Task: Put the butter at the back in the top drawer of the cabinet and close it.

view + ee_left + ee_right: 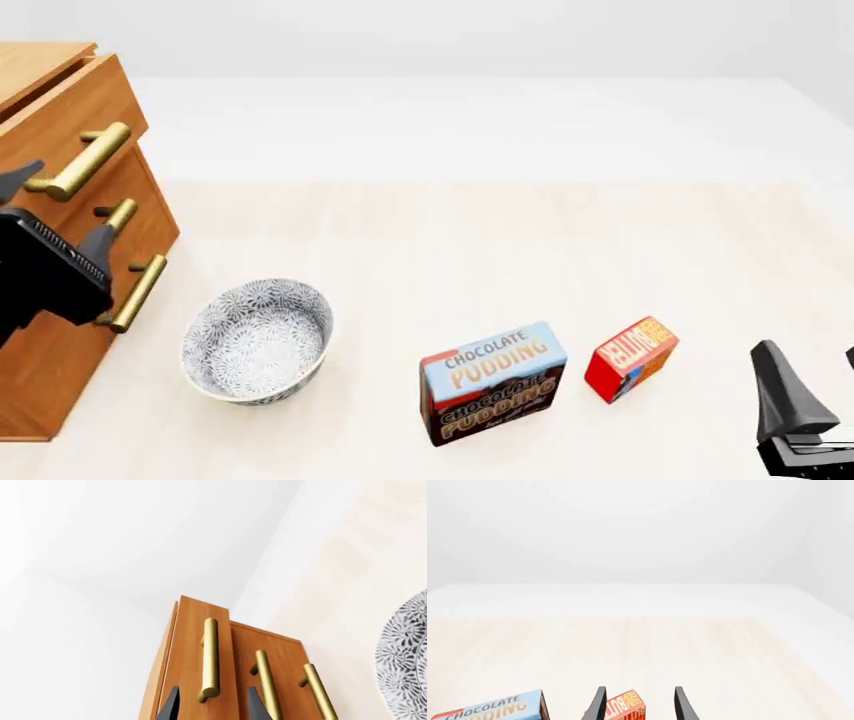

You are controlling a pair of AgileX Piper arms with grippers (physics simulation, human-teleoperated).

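The butter (630, 358), a small red and orange box, stands on the table to the right of the pudding box. My right gripper (811, 362) is open, low at the table's near right, apart from the butter. In the right wrist view the butter (624, 707) shows ahead between that gripper's (640, 705) fingers. The cabinet (40, 380) is at the far left. Its top drawer (74, 120) juts out a little beyond the two lower ones. My left gripper (54, 210) is open, its fingers on either side of the top drawer's brass handle (211, 655).
A patterned grey bowl (256, 340) sits just right of the cabinet, also seen in the left wrist view (407, 660). The blue-and-brown Chocolate Pudding box (491, 382) stands between the bowl and the butter. The two lower drawer handles (267, 685) lie beside the left gripper.
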